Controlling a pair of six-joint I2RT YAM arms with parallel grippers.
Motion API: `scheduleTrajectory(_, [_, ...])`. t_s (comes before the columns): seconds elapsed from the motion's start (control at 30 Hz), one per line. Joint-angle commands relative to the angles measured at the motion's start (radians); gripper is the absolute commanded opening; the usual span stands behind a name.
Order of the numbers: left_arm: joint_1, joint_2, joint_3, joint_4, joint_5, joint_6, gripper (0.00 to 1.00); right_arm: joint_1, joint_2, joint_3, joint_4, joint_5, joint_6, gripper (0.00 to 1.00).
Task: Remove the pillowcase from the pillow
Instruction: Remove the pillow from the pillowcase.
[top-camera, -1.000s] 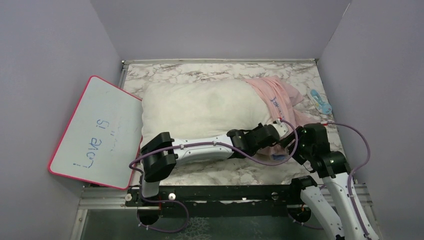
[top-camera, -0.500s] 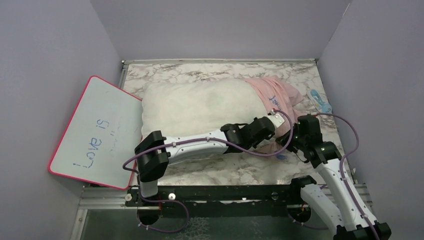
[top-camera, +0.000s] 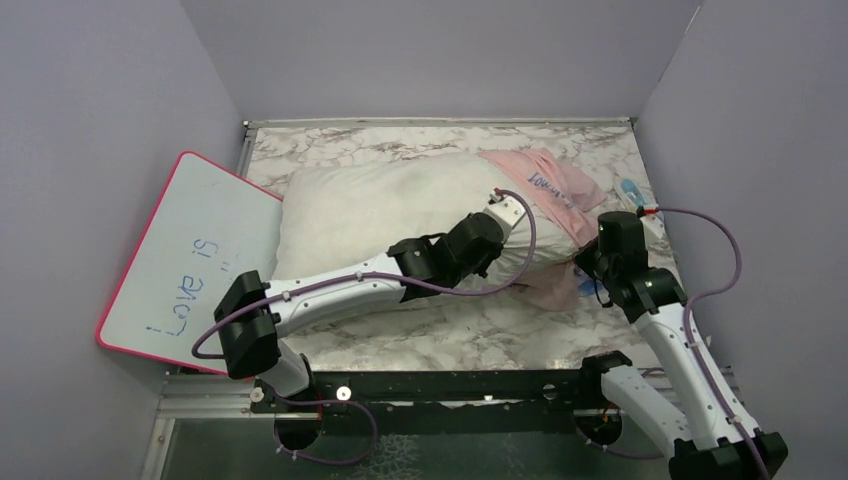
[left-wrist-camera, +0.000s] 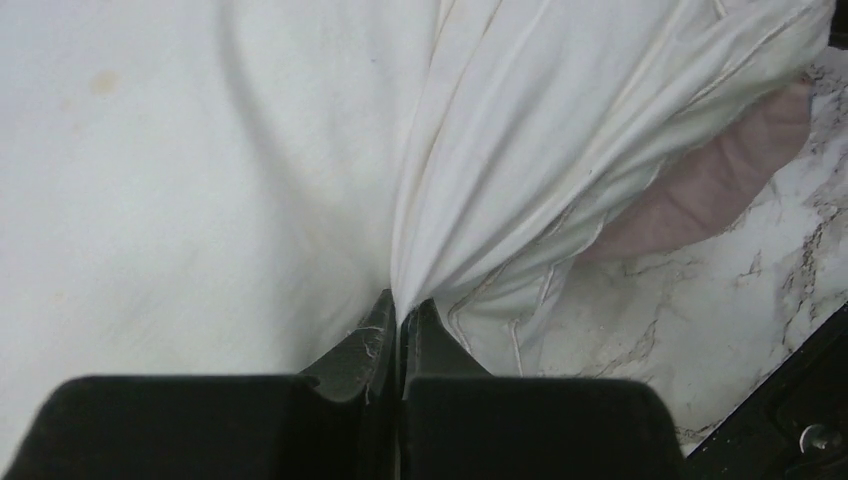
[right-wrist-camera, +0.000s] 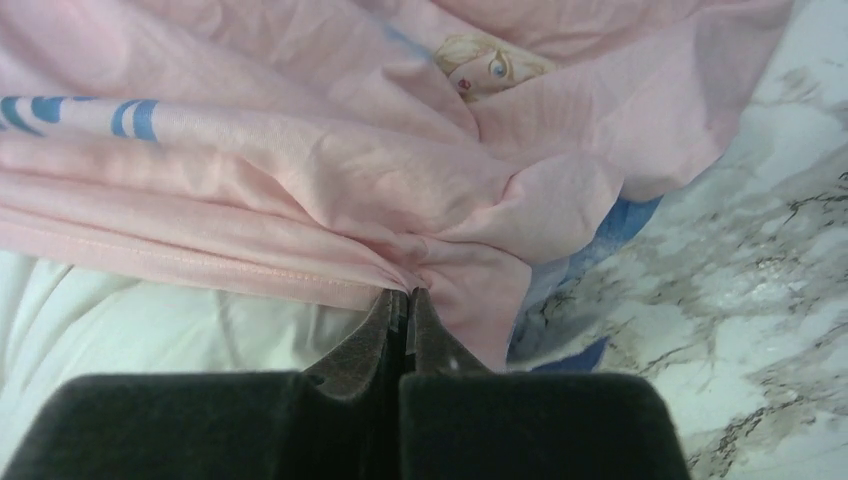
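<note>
The left gripper (left-wrist-camera: 400, 312) pinches a fold of the white pillow (top-camera: 380, 210), apparently to pull it up and left, out of the pillowcase, while the right gripper (right-wrist-camera: 405, 300) clamps the hem of the pink pillowcase (top-camera: 560, 195), which is bunched over the pillow's right end, seemingly ready to be drawn off.

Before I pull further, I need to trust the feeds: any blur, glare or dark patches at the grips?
Left wrist: sharp, pillow bright yet its folds read clearly, left fingers dark. Right wrist: pillowcase crisp down to the hem stitching. Top external: even light, no glare, soft shadows.
</note>
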Motion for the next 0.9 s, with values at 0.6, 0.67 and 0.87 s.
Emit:
scheduleTrajectory(0.6, [-0.158, 0.129, 0.28, -0.135, 0.101, 0.207, 0.86, -0.282, 0.172, -0.049, 0.275, -0.579, -0.226, 0.0])
scheduleTrajectory(0.67, [-0.188, 0.188, 0.326, -0.138, 0.079, 0.256, 0.92, -0.284, 0.169, -0.063, 0.278, -0.583, -0.22, 0.0])
scheduleTrajectory(0.87, [-0.199, 0.329, 0.42, -0.133, 0.005, 0.338, 0.99, -0.297, 0.166, -0.088, 0.293, -0.665, -0.215, 0.0])
